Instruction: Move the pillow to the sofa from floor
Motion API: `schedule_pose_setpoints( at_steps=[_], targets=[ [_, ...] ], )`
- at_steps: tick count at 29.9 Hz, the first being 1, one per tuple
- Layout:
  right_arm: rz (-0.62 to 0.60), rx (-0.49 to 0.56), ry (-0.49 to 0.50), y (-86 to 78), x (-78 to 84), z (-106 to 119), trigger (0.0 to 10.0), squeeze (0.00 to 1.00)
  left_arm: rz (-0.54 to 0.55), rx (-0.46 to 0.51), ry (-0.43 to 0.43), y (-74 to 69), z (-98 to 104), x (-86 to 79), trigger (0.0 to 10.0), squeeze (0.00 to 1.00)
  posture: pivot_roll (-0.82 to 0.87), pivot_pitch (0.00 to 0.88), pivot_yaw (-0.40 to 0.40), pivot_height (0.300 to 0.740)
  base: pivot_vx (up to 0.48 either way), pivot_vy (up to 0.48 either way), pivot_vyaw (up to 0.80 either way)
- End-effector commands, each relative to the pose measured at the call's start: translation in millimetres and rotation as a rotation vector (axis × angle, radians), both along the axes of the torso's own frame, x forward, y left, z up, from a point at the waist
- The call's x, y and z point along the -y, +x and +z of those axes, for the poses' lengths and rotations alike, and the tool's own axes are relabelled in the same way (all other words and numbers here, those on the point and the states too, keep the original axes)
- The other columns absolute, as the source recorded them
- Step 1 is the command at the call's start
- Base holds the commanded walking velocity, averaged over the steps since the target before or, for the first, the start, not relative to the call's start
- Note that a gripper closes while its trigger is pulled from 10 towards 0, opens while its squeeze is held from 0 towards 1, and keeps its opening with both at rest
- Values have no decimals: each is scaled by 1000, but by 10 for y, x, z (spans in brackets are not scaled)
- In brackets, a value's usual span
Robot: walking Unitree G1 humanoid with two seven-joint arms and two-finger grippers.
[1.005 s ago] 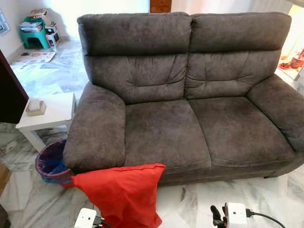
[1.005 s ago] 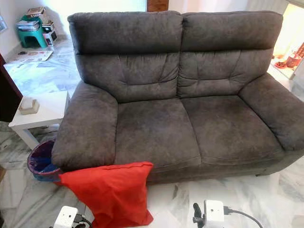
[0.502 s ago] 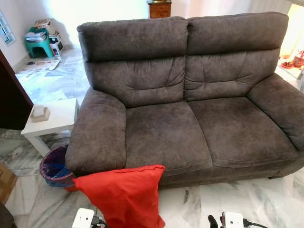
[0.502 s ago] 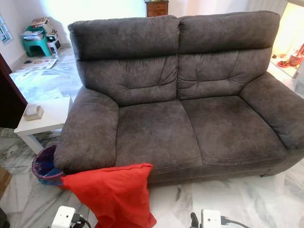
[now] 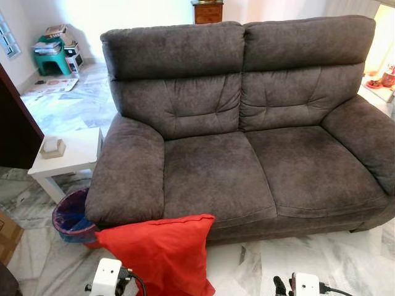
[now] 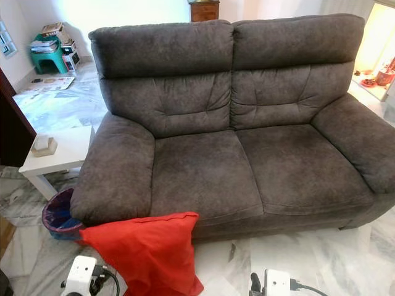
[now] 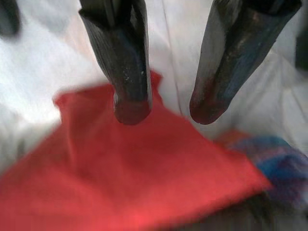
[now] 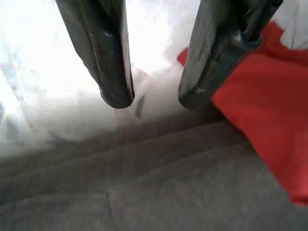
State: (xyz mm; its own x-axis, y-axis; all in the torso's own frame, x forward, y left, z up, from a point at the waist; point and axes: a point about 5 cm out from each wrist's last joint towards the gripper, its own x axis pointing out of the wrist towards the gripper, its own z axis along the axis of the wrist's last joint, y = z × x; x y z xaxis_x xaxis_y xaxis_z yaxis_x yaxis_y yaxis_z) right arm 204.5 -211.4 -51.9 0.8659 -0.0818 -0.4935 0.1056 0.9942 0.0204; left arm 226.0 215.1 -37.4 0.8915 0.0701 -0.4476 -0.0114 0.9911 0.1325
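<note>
A red pillow [image 5: 159, 254] stands on the marble floor, leaning against the front of the grey two-seat sofa [image 5: 247, 166] below its left armrest. Both sofa seats are bare. My left wrist unit [image 5: 106, 277] shows at the bottom edge, just left of the pillow. In the left wrist view my left gripper [image 7: 166, 109] is open above the red pillow [image 7: 125, 183], with nothing between its fingers. My right wrist unit [image 5: 305, 285] is low at the bottom right. My right gripper [image 8: 155, 98] is open, pointing at the sofa's base, with the pillow [image 8: 269, 110] off to one side.
A bin with a blue liner [image 5: 70, 216] stands beside the left armrest, close behind the pillow. A white side table [image 5: 77, 153] with a small box [image 5: 52, 148] is further left. A dark cabinet [image 5: 15, 126] lines the left edge. Marble floor [image 5: 321, 253] lies open before the sofa.
The camera has risen slightly over the last second. My left wrist unit has come up a little higher beside the pillow. The pillow has not moved.
</note>
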Motion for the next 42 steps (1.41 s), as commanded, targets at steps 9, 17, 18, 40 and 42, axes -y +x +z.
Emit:
schedule_pose_setpoints(
  at_steps=[9, 17, 18, 40, 42],
  targets=[
    [-65, 238, -34, 103, 151, 269, 10000, 0, -20, 341, 114, -93, 435, -107, 10000, 0, -15, 77, 48, 740, 0, 0, 0],
    [-107, 375, -7, 187, 215, 475, 10000, 0, -69, 398, 140, -127, 585, -104, 10000, 0, -11, 50, 9, 740, 0, 0, 0],
    [-107, 375, -7, 187, 215, 475, 10000, 0, -69, 398, 140, -127, 585, -104, 10000, 0, -11, 50, 9, 740, 0, 0, 0],
    [-89, 382, 14, 316, 80, 550, 10000, 0, -45, 371, 113, -82, 702, -35, 10000, 0, -14, 59, 28, 740, 126, 0, 0],
    [-96, 376, 9, 307, 91, 543, 10000, 0, -48, 368, 109, -74, 706, -31, 10000, 0, -13, 62, 30, 740, 336, 0, 0]
  ],
)
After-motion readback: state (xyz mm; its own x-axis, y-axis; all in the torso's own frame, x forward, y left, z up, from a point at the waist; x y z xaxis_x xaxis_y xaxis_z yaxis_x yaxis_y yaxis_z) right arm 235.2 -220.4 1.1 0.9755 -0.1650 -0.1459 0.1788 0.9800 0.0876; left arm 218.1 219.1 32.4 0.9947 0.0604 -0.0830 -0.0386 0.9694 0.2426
